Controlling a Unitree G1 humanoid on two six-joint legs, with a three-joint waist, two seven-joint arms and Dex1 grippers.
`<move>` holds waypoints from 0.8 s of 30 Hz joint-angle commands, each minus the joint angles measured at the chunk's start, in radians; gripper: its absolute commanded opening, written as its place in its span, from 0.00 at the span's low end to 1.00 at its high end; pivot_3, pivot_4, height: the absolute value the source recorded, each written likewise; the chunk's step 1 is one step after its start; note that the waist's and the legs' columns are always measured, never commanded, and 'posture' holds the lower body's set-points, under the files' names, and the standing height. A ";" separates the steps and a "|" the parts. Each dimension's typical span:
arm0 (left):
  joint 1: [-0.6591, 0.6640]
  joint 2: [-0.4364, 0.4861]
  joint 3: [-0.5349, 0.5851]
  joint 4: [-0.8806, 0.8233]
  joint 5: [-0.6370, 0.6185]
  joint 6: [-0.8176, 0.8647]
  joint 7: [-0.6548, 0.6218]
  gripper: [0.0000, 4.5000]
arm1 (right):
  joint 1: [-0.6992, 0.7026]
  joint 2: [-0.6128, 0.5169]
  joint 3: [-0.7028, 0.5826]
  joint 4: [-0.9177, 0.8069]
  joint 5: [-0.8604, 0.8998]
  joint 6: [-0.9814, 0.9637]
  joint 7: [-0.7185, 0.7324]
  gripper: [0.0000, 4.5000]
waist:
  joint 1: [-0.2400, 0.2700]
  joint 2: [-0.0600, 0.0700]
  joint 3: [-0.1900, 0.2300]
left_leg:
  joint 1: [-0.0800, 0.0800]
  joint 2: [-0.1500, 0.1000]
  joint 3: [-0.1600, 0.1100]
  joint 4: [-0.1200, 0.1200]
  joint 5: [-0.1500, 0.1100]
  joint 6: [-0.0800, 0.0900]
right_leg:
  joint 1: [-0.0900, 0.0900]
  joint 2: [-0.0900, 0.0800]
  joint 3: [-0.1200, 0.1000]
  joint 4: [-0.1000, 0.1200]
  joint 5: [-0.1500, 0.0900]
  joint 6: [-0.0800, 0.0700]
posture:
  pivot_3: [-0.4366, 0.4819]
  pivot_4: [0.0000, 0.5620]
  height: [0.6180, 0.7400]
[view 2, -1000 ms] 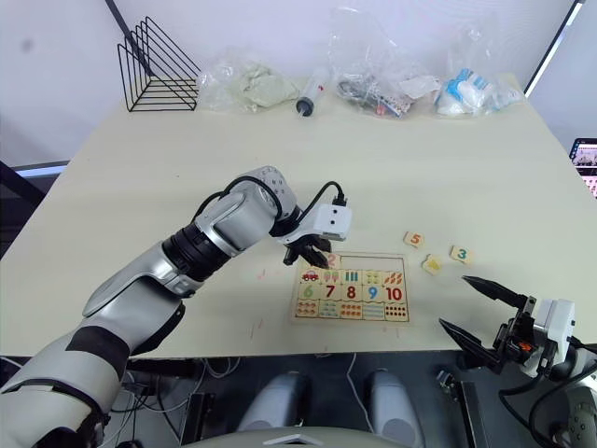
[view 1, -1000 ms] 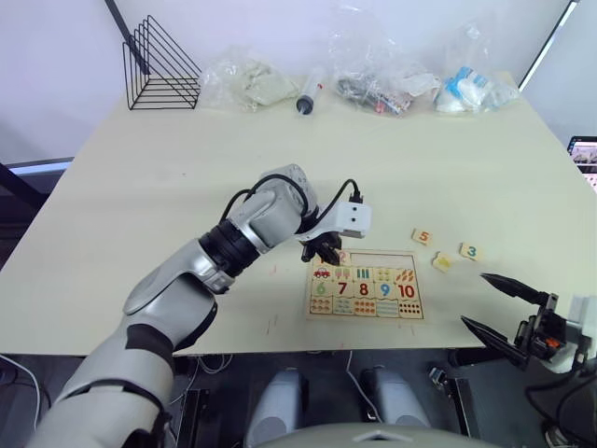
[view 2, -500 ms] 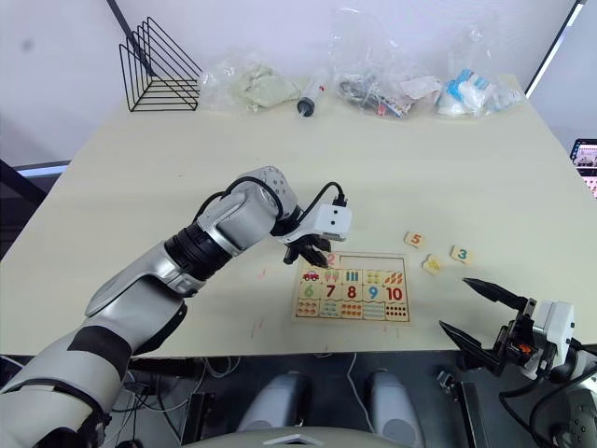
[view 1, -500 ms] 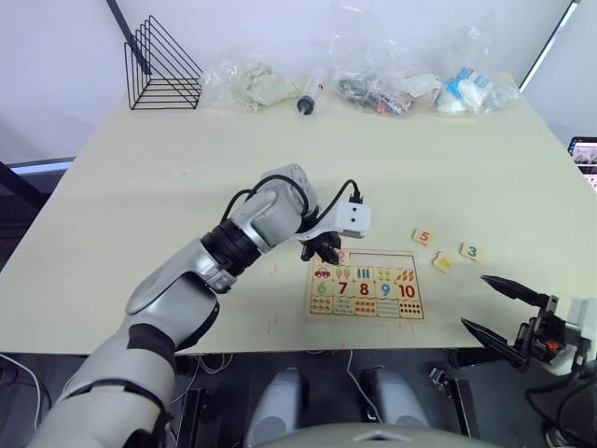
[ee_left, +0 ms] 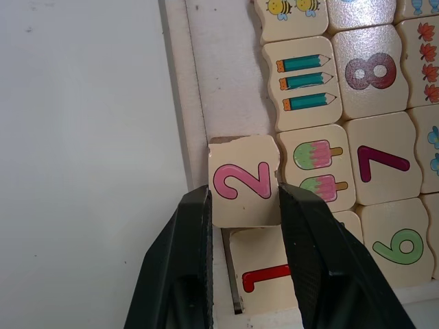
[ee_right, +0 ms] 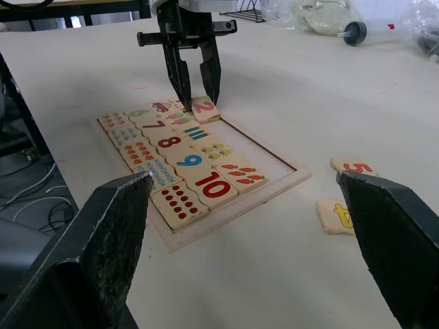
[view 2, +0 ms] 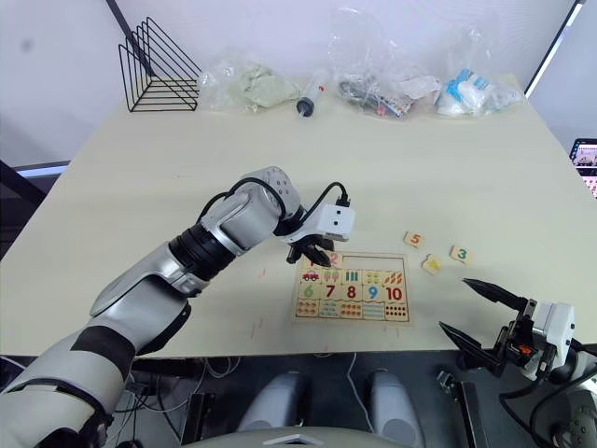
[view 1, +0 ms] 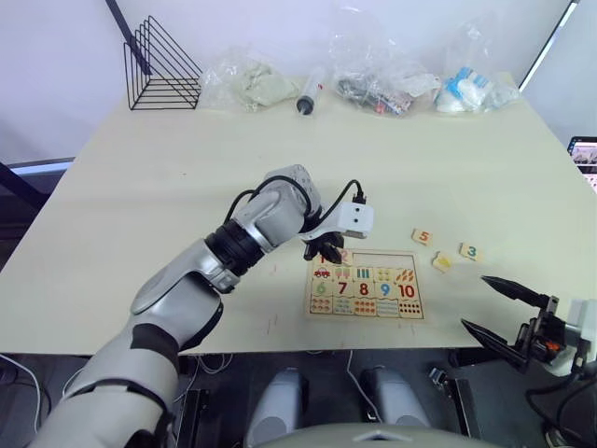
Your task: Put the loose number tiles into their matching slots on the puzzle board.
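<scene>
Nearest the robot, off the table's near right edge, the right gripper (view 1: 504,308) hangs with its two black fingers spread wide and nothing between them. Farther in, the puzzle board (view 2: 309,317) lies flat near the table's near edge, its rows of 6 to 10 and counting pictures filled. At the board's far left corner the left gripper (ee_left: 243,205) pinches the 2 tile (ee_left: 244,181) by its two side edges, fingers pressed against it; the tile sits tilted over the far row's slots, partly overlapping the 1 tile (ee_left: 264,281) already seated in the corner. To the right of the board, well apart from both grippers, lie the 5 tile (view 1: 423,237), the 3 tile (view 1: 470,251) and a yellow-printed tile (view 1: 442,263).
</scene>
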 commanded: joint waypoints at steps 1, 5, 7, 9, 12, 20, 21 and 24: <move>0.000 0.000 0.001 -0.017 0.009 0.001 -0.004 0.20 | -0.004 -0.002 -0.006 -0.006 0.004 -0.019 0.003 1.00 | 0.000 0.000 0.000 | 0.000 0.000 0.000 0.000 0.000 0.000 | 0.000 0.000 0.000 0.000 0.000 0.000 | 0.48 0.27 1.00; 0.000 0.004 0.003 -0.014 0.011 -0.007 -0.002 0.20 | -0.006 -0.001 -0.007 -0.003 -0.001 -0.024 0.004 1.00 | 0.000 0.000 0.000 | 0.000 0.000 0.000 0.000 0.000 0.000 | 0.000 0.000 0.000 0.000 0.000 0.000 | 0.48 0.27 1.00; 0.005 0.010 0.000 -0.021 0.011 -0.007 -0.007 0.20 | -0.007 -0.002 -0.008 0.000 -0.002 -0.024 0.005 1.00 | 0.000 0.000 0.000 | 0.000 0.000 0.000 0.000 0.000 0.000 | 0.000 0.000 0.000 0.000 0.000 0.000 | 0.48 0.27 1.00; 0.009 0.013 -0.001 -0.027 0.010 -0.006 -0.010 0.20 | -0.008 -0.002 -0.008 0.001 -0.002 -0.025 0.006 1.00 | -0.001 0.000 0.000 | 0.000 0.000 0.000 0.000 0.000 0.000 | 0.000 0.000 0.000 0.000 0.000 0.000 | 0.48 0.27 1.00; 0.013 0.015 0.001 -0.035 0.010 -0.011 -0.007 0.20 | -0.010 -0.001 -0.006 0.004 -0.004 -0.026 0.006 1.00 | -0.001 0.000 0.000 | 0.000 0.000 0.000 0.000 0.000 0.000 | 0.000 0.000 0.000 0.000 0.000 0.000 | 0.48 0.27 1.00; -0.002 0.034 0.025 -0.072 -0.008 0.027 -0.024 0.99 | -0.011 0.002 -0.003 0.011 -0.012 -0.032 0.005 1.00 | -0.001 0.000 0.000 | 0.000 0.000 0.000 0.000 0.000 0.000 | 0.000 0.000 0.000 0.000 0.000 0.000 | 0.48 0.27 1.00; -0.005 0.037 0.028 -0.080 -0.011 0.033 -0.027 0.99 | -0.011 0.002 -0.002 0.013 -0.012 -0.034 0.006 1.00 | -0.001 0.000 0.000 | 0.000 0.000 0.000 0.000 0.000 0.000 | 0.000 0.000 0.000 0.000 0.000 0.000 | 0.48 0.27 1.00; -0.013 0.041 0.036 -0.092 -0.018 0.043 -0.030 0.99 | -0.012 0.000 0.000 0.016 -0.012 -0.037 0.006 1.00 | 0.000 0.000 0.000 | 0.000 0.000 0.000 0.000 0.000 0.000 | 0.000 0.000 0.000 0.000 0.000 0.000 | 0.48 0.27 1.00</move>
